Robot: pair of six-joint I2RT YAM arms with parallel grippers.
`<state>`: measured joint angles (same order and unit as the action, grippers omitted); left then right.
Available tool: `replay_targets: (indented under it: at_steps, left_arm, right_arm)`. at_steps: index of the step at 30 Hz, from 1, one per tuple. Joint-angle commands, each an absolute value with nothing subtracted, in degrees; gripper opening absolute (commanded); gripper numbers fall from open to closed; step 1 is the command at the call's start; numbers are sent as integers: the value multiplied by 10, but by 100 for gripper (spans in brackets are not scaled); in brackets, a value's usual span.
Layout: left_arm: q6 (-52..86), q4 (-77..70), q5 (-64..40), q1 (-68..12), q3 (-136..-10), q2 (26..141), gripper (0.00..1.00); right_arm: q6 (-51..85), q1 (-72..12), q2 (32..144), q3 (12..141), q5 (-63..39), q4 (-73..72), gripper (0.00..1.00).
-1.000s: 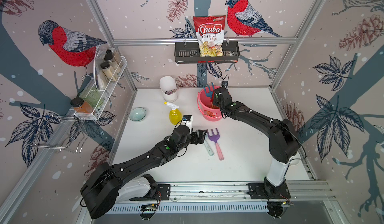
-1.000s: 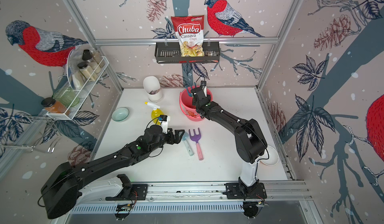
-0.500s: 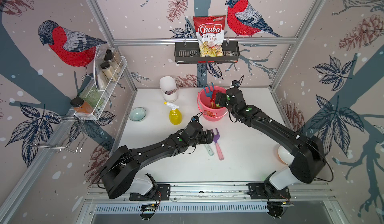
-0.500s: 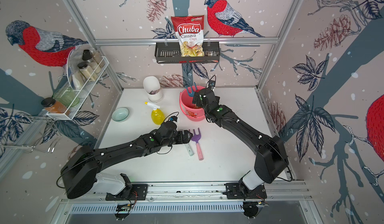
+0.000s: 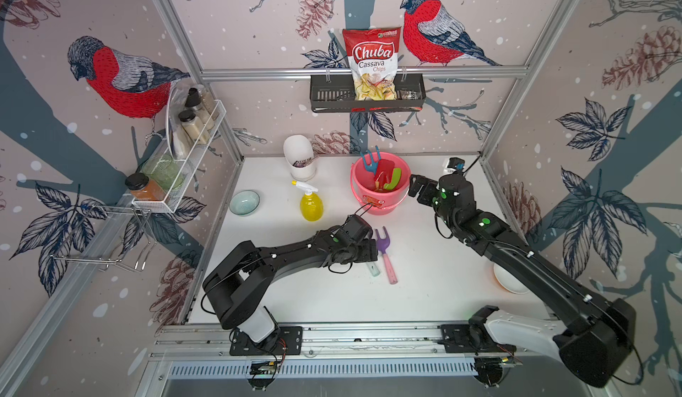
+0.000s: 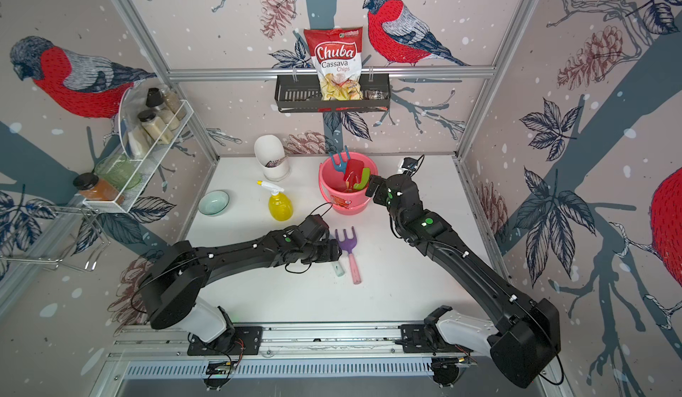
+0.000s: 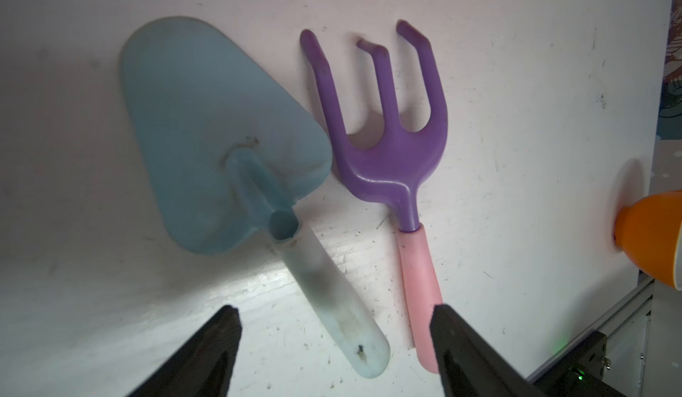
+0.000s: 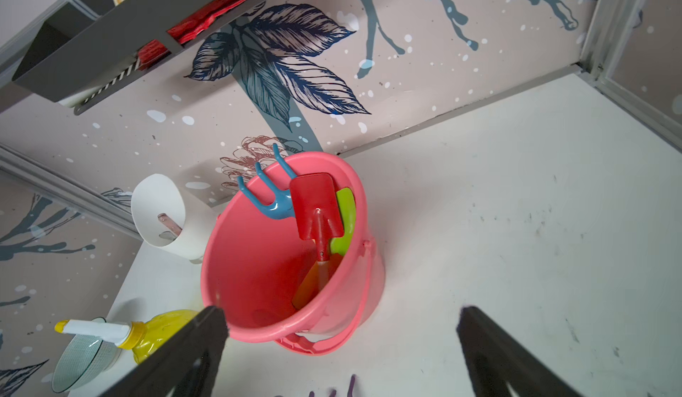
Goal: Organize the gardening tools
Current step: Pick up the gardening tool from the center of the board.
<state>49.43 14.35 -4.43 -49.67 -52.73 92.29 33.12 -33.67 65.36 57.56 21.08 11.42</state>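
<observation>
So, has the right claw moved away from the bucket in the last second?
Yes. The right claw was over the pink bucket; now it hangs open just off the bucket's right rim.

The left arm (image 5: 288, 255) and right arm (image 5: 516, 251) are black and chunky, with little green lights (image 5: 486, 221) and white dots (image 5: 529, 254). Each grows from a white base (image 5: 258, 327) low in the frame, with thin black wires (image 5: 360, 210).
</observation>
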Motion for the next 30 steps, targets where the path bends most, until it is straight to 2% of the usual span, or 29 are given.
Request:
replay_targets:
  at_steps: [1, 4, 14, 16, 30]
  left_arm:
    - [483, 189, -40, -498, -543, 945, 74]
    - [484, 195, -44, -498, -554, 964, 66]
    - [484, 214, -39, -498, -590, 1007, 67]
    - [482, 218, -40, -498, -596, 1015, 64]
    - [481, 241, -29, -498, -612, 1034, 27]
  right_arm:
    - [350, -328, 632, 556, 199, 117, 100]
    - [357, -317, 614, 537, 192, 117, 100]
    - [365, -287, 590, 506, 161, 113, 100]
    - [365, -282, 590, 504, 156, 113, 100]
    - [371, -260, 580, 485, 135, 108, 100]
